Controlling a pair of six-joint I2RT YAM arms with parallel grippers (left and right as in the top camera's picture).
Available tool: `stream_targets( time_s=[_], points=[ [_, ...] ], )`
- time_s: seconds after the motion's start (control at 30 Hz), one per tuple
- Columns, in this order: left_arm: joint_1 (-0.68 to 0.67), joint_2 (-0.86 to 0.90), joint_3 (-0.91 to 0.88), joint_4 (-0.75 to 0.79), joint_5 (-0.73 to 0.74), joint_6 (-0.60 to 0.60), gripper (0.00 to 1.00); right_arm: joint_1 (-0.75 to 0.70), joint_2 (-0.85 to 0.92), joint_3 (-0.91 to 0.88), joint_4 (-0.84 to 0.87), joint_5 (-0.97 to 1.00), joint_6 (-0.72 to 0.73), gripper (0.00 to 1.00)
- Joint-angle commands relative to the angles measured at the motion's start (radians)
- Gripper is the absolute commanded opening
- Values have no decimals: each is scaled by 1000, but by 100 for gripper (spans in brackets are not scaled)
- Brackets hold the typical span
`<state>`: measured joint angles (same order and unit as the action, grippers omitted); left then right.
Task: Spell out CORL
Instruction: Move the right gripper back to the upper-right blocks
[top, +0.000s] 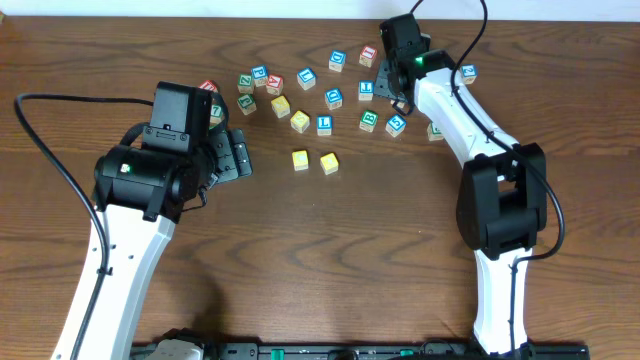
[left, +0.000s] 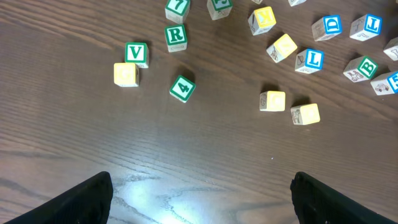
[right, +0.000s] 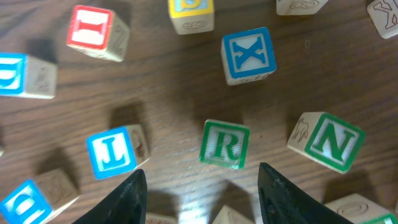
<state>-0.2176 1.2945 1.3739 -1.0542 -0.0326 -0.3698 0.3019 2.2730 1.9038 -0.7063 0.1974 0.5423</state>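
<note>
Lettered wooden blocks lie scattered across the far middle of the table. A blue L block (top: 324, 124) (left: 309, 60) sits just behind two plain yellow blocks (top: 300, 159) (top: 329, 162). The left wrist view shows a green R block (left: 176, 35) by a green V (left: 136, 53). In the right wrist view another green R block (right: 225, 144) lies just ahead of my right gripper (right: 202, 199), which is open and empty over the cluster (top: 395, 90). My left gripper (top: 238, 155) (left: 202, 199) is open and empty over bare wood, left of the yellow blocks. I cannot make out a C or an O block.
Around the right gripper lie a blue X (right: 249, 55), a green N (right: 326, 142), a red I (right: 93, 28) and a blue block (right: 112, 151). A green 4 (left: 182, 88), a blue D (left: 326, 27) and a green B (left: 360, 68) lie ahead of the left gripper.
</note>
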Motion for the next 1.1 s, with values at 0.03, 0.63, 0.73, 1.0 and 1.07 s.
stream_targets(
  time_s=[0.03,0.63,0.73,1.0,1.07],
  points=[
    [5,6,16,-3,-13,-9,90,-13,37,14,21,14,26,52],
    [5,33,16,1,-13,-9,90,-48,94,14,43,2,29,51],
    [5,45,16,0,-13,-9,90,-48,97,14,60,3,28,52],
    [5,56,16,0,-13,-9,90,-48,97,14,97,2,25,52],
    [5,56,16,0,-13,-9,90,-49,97,14,106,0,11,53]
  ],
)
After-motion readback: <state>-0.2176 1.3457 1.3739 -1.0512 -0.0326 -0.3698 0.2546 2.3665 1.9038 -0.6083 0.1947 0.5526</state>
